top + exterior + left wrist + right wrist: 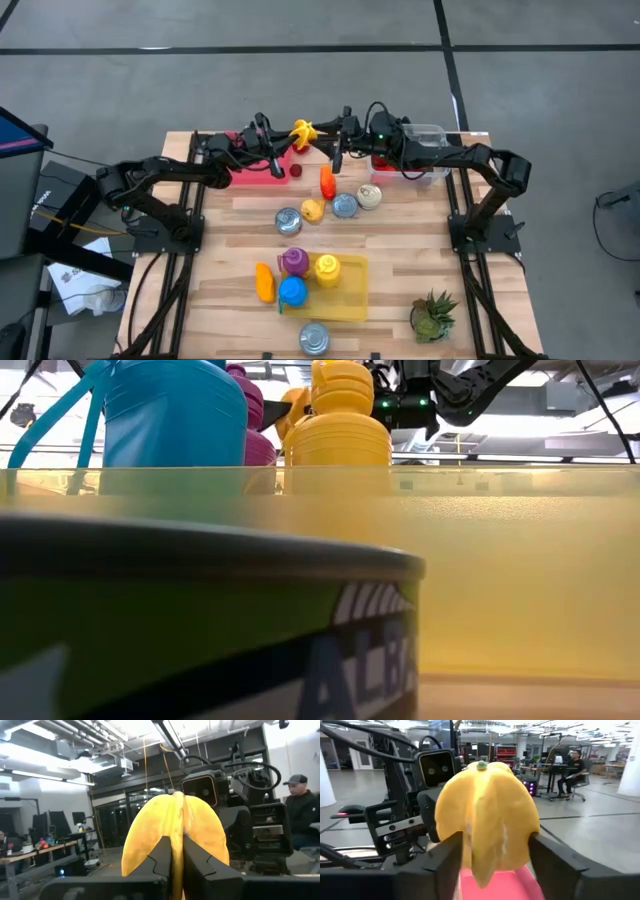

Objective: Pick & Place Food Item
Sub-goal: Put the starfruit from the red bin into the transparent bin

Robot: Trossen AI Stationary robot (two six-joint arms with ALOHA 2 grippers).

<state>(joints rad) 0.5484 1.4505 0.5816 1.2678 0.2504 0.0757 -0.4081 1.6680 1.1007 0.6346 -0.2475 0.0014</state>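
High view: a yellow toy star fruit point(301, 131) is held up between the two grippers at the far side of the surface point(420, 270), over the gap beside the red tray point(262, 172). The left gripper point(281, 141) is on one side of it, the right gripper point(336, 140) on the other.

Low view: the left gripper's dark fingertips can be made out at the yellow fruit, between the purple and yellow bottles; the bottles block part of the view.

Left wrist view: the left fingers point(161, 865) are pressed together, pinching the star fruit's thin lower edge; the fruit sits just above the fingertips.

Right wrist view: the right fingers point(451, 854) are spread either side of the fruit's wide body, each close beside it; contact cannot be confirmed.

Handling, judged: light, hollow-looking moulded plastic, stiff, smooth and likely slippery on its curved lobes. A hold across the broad middle, or on a ridge between lobes, is judged safest.
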